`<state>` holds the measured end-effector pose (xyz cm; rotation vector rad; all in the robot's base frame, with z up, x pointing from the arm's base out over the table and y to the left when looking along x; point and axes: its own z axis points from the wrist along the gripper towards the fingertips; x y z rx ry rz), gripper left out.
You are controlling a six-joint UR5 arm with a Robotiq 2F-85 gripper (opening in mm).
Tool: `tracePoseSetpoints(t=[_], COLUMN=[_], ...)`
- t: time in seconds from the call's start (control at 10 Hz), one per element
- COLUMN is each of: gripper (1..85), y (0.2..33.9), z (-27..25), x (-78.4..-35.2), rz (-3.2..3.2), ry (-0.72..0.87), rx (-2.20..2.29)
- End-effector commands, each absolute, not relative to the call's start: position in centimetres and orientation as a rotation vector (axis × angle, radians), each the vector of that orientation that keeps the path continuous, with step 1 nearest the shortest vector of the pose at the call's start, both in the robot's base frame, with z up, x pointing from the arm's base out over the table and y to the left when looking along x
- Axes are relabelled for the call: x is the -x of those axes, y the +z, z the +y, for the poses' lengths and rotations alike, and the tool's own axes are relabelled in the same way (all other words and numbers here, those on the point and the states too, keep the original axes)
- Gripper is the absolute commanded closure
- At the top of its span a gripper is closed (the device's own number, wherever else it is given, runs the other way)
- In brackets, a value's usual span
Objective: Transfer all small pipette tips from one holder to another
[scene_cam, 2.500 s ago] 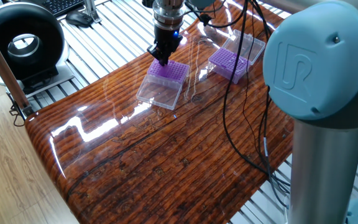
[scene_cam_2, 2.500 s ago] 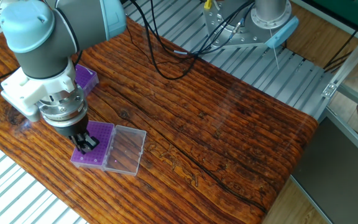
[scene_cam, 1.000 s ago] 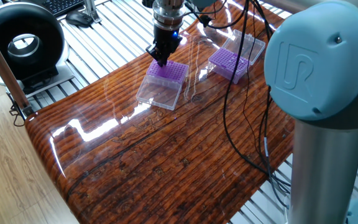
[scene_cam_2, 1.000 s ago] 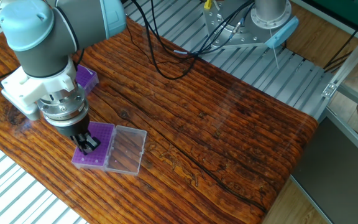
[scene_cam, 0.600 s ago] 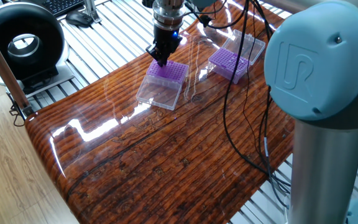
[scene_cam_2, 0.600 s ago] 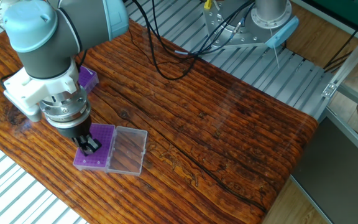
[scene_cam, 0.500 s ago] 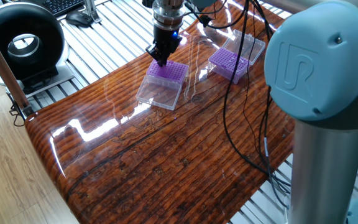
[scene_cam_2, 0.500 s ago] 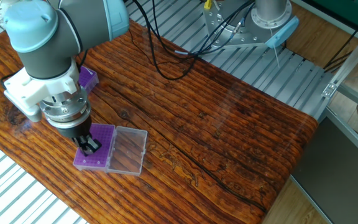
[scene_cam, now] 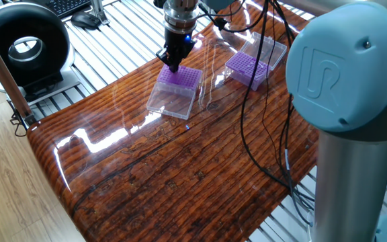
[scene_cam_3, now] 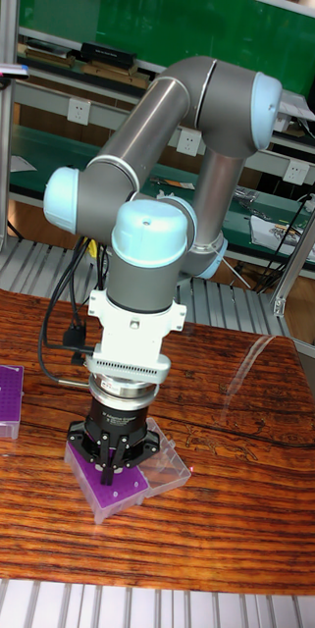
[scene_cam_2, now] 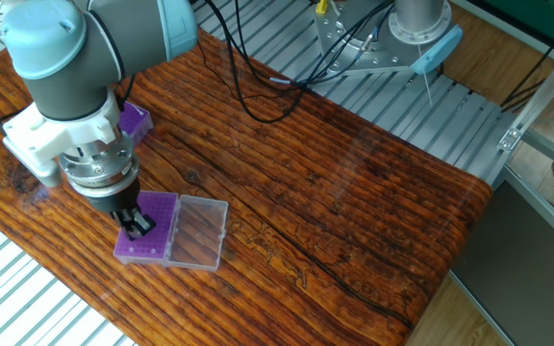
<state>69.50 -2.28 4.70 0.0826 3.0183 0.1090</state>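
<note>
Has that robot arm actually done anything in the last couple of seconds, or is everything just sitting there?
The gripper has moved slightly sideways over the purple box beneath it; whether it carries a tip cannot be told. That box and its clear lid have shifted slightly; the other purple box lies where it was.

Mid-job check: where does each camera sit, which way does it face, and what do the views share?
One fixed view: high behind the arm's base, looking across the table; blue joint fills the right.
The other fixed view: high from the opposite side; wrist at left.
Tall fixed view: above the table, facing the whole arm.
Shared: gripper over the near purple box.
</note>
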Motion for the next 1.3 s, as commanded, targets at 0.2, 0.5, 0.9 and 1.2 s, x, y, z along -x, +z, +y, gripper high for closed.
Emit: tracePoseSetpoints(t=[0.2, 0.5, 0.9, 1.2], gripper=[84.7, 84.7, 84.7, 84.7], y=[5.0, 5.3, 5.6, 6.4], z=[-2.4, -2.7, -3.0, -3.6], x=[-69.8, -69.8, -69.7, -69.5], rz=[3.012, 3.011, 3.007, 3.005], ry=[0.091, 0.066, 0.043, 0.041], rx=[-0.134, -0.149, -0.175, -0.174])
